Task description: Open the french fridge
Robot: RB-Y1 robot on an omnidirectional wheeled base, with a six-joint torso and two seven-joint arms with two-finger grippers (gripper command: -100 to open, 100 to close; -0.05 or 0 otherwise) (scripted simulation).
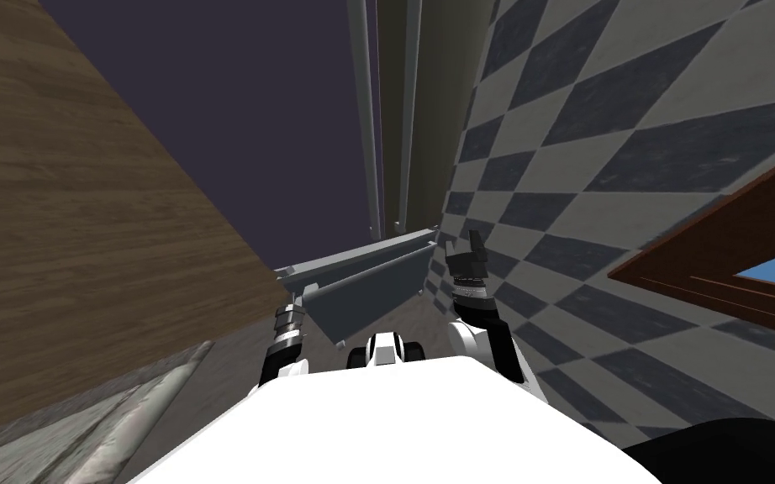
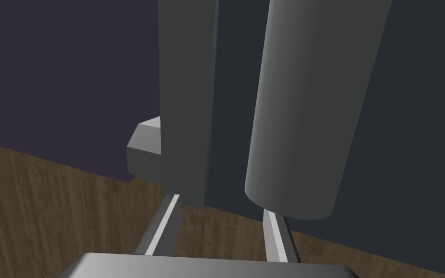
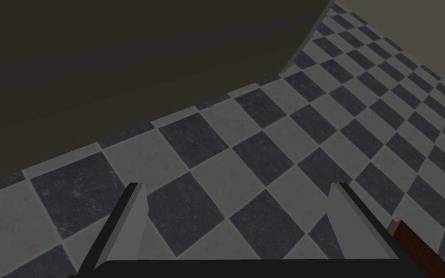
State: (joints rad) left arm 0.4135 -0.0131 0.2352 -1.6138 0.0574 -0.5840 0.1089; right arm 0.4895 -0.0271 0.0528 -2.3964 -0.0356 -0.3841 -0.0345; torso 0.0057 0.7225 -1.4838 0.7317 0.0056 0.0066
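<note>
The fridge (image 1: 276,126) fills the middle of the head view, its dark doors meeting at two long grey vertical handles (image 1: 366,126). Below them sits a grey drawer front (image 1: 369,298) with horizontal bars. My left forearm (image 1: 287,329) reaches up under that drawer's left end. In the left wrist view, my left gripper (image 2: 226,205) has its fingers (image 2: 166,227) apart. Their tips end just under a flat grey bar (image 2: 187,96) and a round grey handle (image 2: 308,96), with nothing seen between them. My right gripper (image 1: 468,244) is raised at the fridge's right side and is open (image 3: 238,186).
A wooden cabinet side (image 1: 66,210) stands close on the left, and a pale counter edge (image 1: 125,412) lies below it. A checkered tile wall (image 1: 630,126) closes the right side. It holds a brown window frame (image 1: 714,252).
</note>
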